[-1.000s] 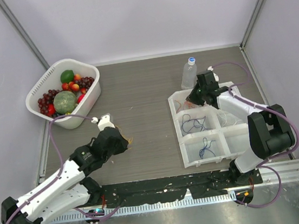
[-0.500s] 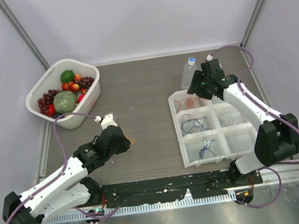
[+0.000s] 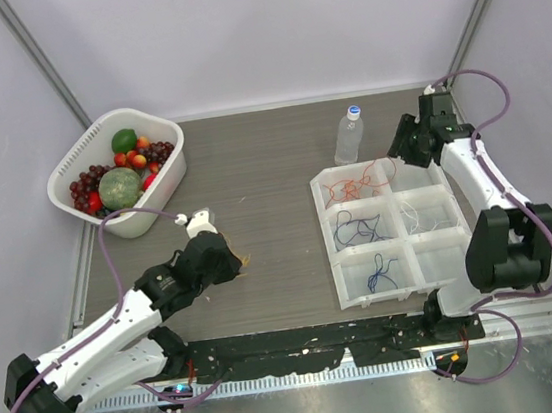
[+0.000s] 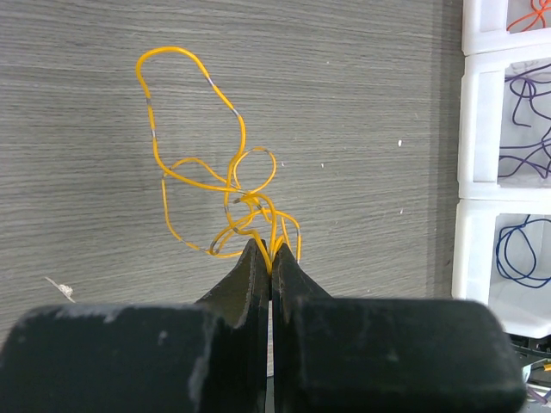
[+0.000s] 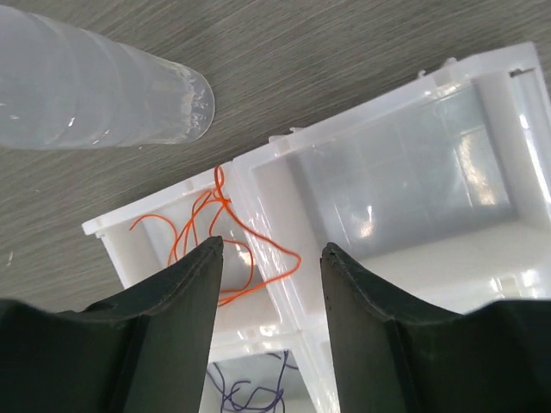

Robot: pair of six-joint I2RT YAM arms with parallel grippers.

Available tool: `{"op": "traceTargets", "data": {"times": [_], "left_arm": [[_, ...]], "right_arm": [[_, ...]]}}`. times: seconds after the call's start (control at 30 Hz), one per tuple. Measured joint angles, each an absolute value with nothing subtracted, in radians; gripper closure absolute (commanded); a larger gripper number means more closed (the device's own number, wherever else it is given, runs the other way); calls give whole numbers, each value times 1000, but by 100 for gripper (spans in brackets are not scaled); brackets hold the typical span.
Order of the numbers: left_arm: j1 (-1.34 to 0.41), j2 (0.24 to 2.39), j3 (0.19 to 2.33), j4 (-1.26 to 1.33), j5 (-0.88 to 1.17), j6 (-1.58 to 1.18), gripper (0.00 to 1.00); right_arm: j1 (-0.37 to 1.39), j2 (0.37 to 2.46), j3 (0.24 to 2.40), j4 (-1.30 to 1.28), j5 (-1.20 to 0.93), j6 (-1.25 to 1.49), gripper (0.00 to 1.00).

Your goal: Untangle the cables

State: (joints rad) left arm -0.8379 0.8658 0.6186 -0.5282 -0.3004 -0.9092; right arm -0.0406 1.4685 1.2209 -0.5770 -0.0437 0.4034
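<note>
My left gripper (image 3: pixel 233 262) is shut on a tangle of thin yellow-orange cable (image 4: pixel 225 185) that hangs in loops from the fingertips above the table. My right gripper (image 3: pixel 406 146) is open and empty above the back of the white tray (image 3: pixel 324 223). In the right wrist view, between the fingers (image 5: pixel 202 258), an orange cable (image 5: pixel 191 225) lies in the back-left compartment, with one loop over the divider. Other compartments hold a dark purple cable (image 3: pixel 359 224), a blue cable (image 3: pixel 380 274) and a white cable (image 3: pixel 418 214).
A clear plastic bottle (image 3: pixel 348 135) stands just behind the tray, and lies close to my right gripper in the right wrist view (image 5: pixel 86 86). A white basket (image 3: pixel 168 184) of fruit sits at the back left. The tray's edge (image 4: pixel 469 185) is right of the yellow tangle.
My right gripper has lifted off the tray's back-left compartment and swung right toward the back right corner, leaving the orange cable there. My left gripper shifted slightly with the yellow cable.
</note>
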Motion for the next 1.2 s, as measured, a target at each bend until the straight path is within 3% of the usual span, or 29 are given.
{"op": "traceTargets", "data": {"times": [0.2,0.33,0.53,1.0,1.2], "left_arm": [[-838,859,626,-532,-299,-910,100],[-838,840,626,-532,-299,-912,100],[-838,844,627,-532,-298,-913,100],[-838,824,655,-554,-296,-912,100],[-838,814,655,-558,-295,-936,100]], "right_arm": [[-35,1558,1220,-519,-105,352,50],[-34,1544,1206,-465,-137,323,59],[-28,1544,1184,-411,-163,290,61],[81,1553,1143,-362,-163,294,99],[141,1528,1085,-355,-136,367,99]]}}
